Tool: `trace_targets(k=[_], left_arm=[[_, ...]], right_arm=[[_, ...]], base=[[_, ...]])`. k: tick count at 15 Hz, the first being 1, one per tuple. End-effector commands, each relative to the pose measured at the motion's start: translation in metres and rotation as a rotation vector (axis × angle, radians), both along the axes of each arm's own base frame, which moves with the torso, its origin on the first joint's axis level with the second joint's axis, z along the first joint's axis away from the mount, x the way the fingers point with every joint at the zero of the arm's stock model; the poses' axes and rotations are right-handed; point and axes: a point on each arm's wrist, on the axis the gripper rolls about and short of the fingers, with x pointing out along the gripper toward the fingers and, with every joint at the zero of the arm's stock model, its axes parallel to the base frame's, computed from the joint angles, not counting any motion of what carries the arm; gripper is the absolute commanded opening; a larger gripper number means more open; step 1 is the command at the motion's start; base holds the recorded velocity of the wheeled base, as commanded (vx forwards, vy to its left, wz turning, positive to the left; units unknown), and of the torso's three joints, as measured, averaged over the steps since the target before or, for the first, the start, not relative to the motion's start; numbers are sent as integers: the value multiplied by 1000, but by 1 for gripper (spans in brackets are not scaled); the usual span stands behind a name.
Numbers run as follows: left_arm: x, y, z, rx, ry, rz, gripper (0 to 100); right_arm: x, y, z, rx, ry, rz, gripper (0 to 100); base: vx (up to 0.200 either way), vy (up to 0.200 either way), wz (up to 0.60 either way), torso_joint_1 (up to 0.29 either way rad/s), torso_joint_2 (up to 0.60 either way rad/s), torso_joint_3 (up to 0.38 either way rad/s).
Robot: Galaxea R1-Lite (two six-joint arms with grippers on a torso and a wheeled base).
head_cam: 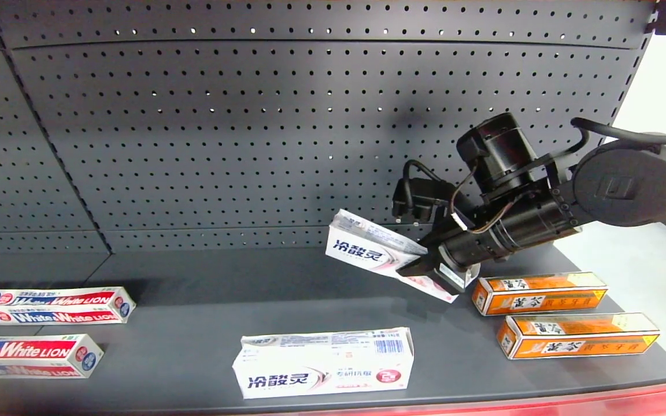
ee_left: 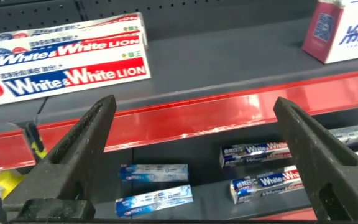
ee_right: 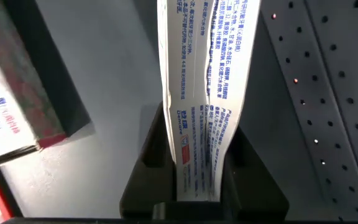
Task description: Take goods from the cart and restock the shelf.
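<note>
My right gripper (head_cam: pixel 436 274) is shut on one end of a white toothpaste box (head_cam: pixel 367 248), which hangs tilted just above the back right part of the dark shelf board (head_cam: pixel 194 300). In the right wrist view the same box (ee_right: pixel 207 93) stands on edge between the jaws of the gripper (ee_right: pixel 197 183), close to the pegboard. A second white toothpaste box (head_cam: pixel 324 363) lies flat near the shelf's front edge, centre. My left gripper (ee_left: pixel 194 155) is open and holds nothing, in front of and below the shelf's red front lip (ee_left: pixel 197 118).
Two orange boxes (head_cam: pixel 541 292) (head_cam: pixel 578 335) lie at the shelf's right end. Red-and-blue toothpaste boxes (head_cam: pixel 55 305) (head_cam: pixel 26 355) lie at the left. The pegboard back wall (head_cam: pixel 252 144) rises behind. A lower shelf holds several more toothpaste boxes (ee_left: pixel 260 152).
</note>
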Motion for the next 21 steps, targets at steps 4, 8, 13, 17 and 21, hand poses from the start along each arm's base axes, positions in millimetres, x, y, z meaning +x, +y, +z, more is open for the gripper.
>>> trace_targets(k=[4,8,13,17,21], left_arm=[[0,0,0,0,0,0,100],[0,0,0,0,0,0,100],[0,0,0,0,0,0,100],[0,0,0,0,0,0,100],[0,0,0,0,0,0,100]], right_arm=[[2,4,-11,-57,33,-18,0],[-6,8,-14,-87,64,5,0],[-6,15,-16,-116,26,76,0],[1,25,-24,-133,19,104,0],[12,35,-28,-145,-6,136,0]], base=[[0,0,0,0,0,0],[0,0,0,0,0,0],[0,0,0,0,0,0],[0,0,0,0,0,0],[0,0,0,0,0,0]])
